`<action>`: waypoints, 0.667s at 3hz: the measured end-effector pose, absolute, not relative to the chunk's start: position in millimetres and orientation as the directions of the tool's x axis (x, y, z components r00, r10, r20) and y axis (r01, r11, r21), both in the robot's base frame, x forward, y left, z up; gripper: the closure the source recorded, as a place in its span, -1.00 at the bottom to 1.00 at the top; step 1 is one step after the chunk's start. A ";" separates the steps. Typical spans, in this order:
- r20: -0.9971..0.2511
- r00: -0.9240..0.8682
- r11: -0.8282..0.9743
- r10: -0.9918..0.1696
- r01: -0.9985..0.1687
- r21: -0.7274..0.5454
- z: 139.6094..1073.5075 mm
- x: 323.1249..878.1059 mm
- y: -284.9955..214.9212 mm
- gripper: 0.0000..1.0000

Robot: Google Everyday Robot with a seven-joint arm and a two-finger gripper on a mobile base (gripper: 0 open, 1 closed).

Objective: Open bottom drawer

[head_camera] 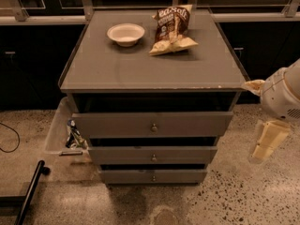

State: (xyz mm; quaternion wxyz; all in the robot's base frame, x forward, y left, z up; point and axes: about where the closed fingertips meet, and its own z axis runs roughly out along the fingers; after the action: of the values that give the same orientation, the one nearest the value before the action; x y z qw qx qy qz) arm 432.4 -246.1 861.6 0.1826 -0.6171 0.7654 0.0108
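Note:
The bottom drawer [136, 176] is the lowest and narrowest-looking of three grey fronts on the cabinet, with a small round metal knob [153, 177] at its centre. Its front sits just behind the middle drawer [122, 154], which sits behind the top drawer [117, 124]. My gripper [265, 142] hangs at the right edge of the view on a white arm [283, 95]. It is well to the right of the cabinet, above drawer height, touching nothing.
A white bowl [125, 33] and a chip bag [172, 29] lie on the grey cabinet top [117, 69]. A clear plastic bin [56, 132] with small items stands at the cabinet's left. A black pole [29, 193] and a cable [9, 139] are on the speckled floor at lower left.

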 end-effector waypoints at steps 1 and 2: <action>-0.293 -0.172 0.238 -0.941 -0.949 -0.209 861.6 432.4 -246.1 -1.00; -0.326 -0.187 0.254 -0.927 -0.951 -0.176 828.1 429.3 -247.6 -1.00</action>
State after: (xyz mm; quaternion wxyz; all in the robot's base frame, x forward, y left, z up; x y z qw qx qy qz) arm 429.3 -247.6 828.1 0.1858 -0.6099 0.7697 0.0326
